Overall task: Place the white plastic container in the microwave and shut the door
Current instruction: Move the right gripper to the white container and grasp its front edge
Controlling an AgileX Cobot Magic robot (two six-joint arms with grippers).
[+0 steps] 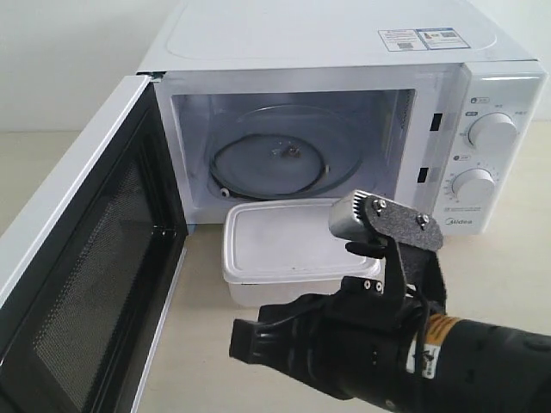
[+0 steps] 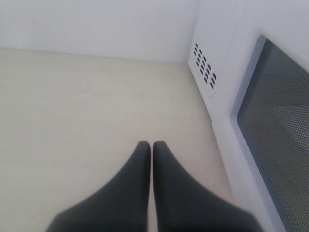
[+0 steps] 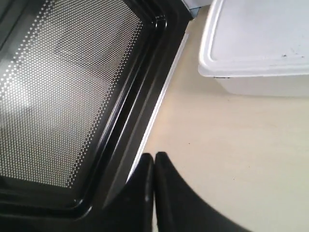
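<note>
Beige surface (image 1: pixel 202 361), microwave (image 1: pixel 344 34) door (image 1: pixel 77 284) swung wide, white plastic container (image 1: pixel 284 245) not in yet.
It sits centre frame, just before the cavity. Looks light, stiff and a bit slick, so I'd pinch its sides under the rim. Left and right jaws both clenched, empty.

We find the door (image 1: pixel 95 284) swung wide to the left, so the mouth of the microwave (image 1: pixel 301 34) stands unblocked, with only the glass turntable (image 1: pixel 271 163) on its floor. The white plastic container (image 1: pixel 293 249) sits on the table (image 1: pixel 207 284) just in front of that mouth and bars the middle of the way in. A strip of bare table runs between container and door; there our right gripper (image 3: pixel 153 157), fingers pressed together, hangs close to the door's inner edge. Our left gripper (image 2: pixel 152 145), fingers likewise together, has bare table ahead, with the door's outer face close alongside.
</note>
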